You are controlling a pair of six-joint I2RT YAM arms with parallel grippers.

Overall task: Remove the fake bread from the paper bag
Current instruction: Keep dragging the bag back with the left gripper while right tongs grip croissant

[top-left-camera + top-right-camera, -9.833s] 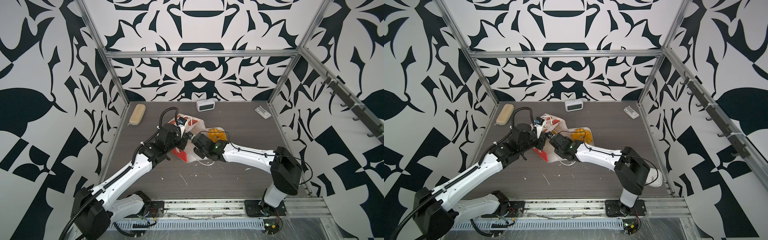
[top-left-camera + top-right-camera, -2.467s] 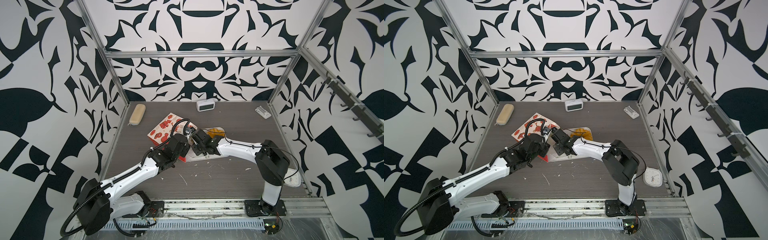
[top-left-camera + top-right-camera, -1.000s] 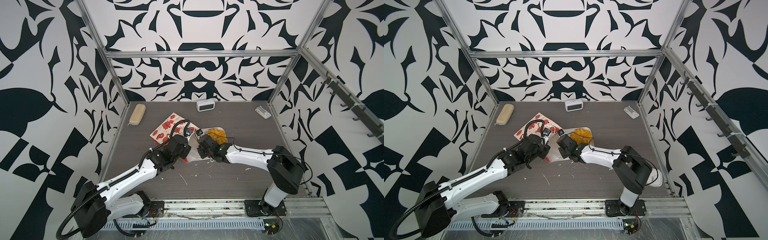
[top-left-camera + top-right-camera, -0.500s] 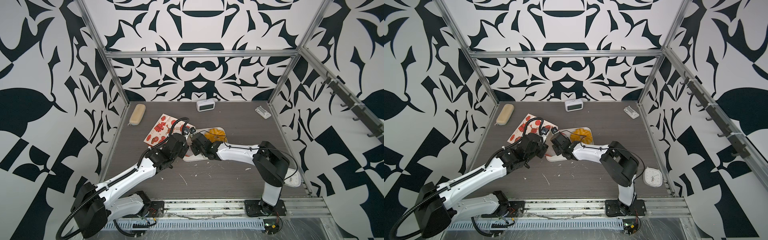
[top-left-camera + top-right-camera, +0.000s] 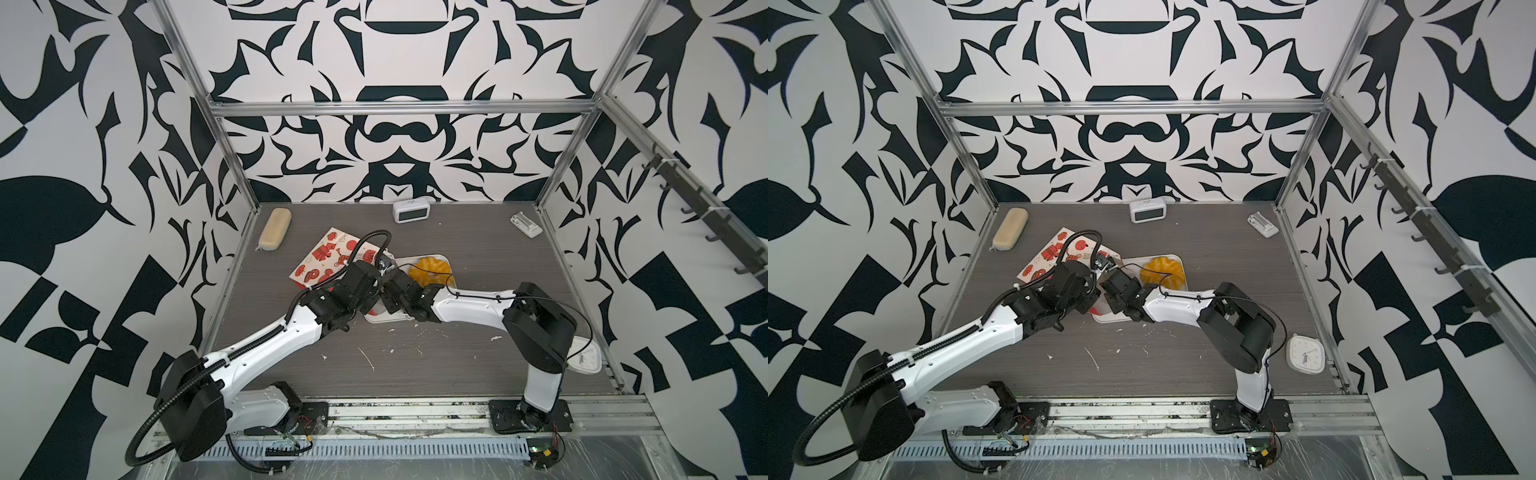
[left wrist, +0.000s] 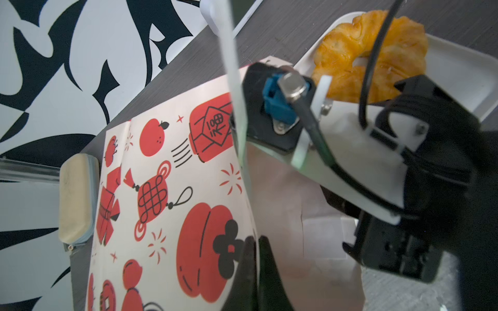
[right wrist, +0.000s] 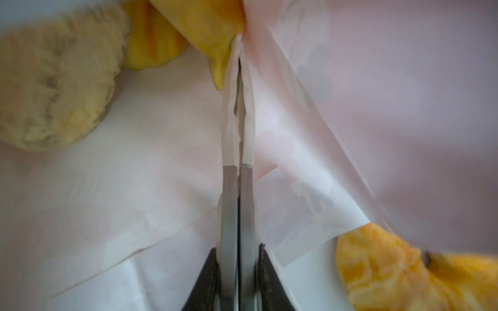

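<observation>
Paper bag [image 5: 322,259] flopped flat since earlier. Left gripper [image 6: 254,250] clamps its rim; right gripper [image 7: 239,80] is pinched shut inside, tips against a croissant roll [image 7: 204,21], braided roll [image 7: 54,80] beside. Large ring [image 5: 429,270] sits on the white tray [image 5: 386,319] behind.

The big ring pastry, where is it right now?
In both top views the big ring pastry lies at the far end of the white tray, mid-table, just right of the paper bag.
</observation>
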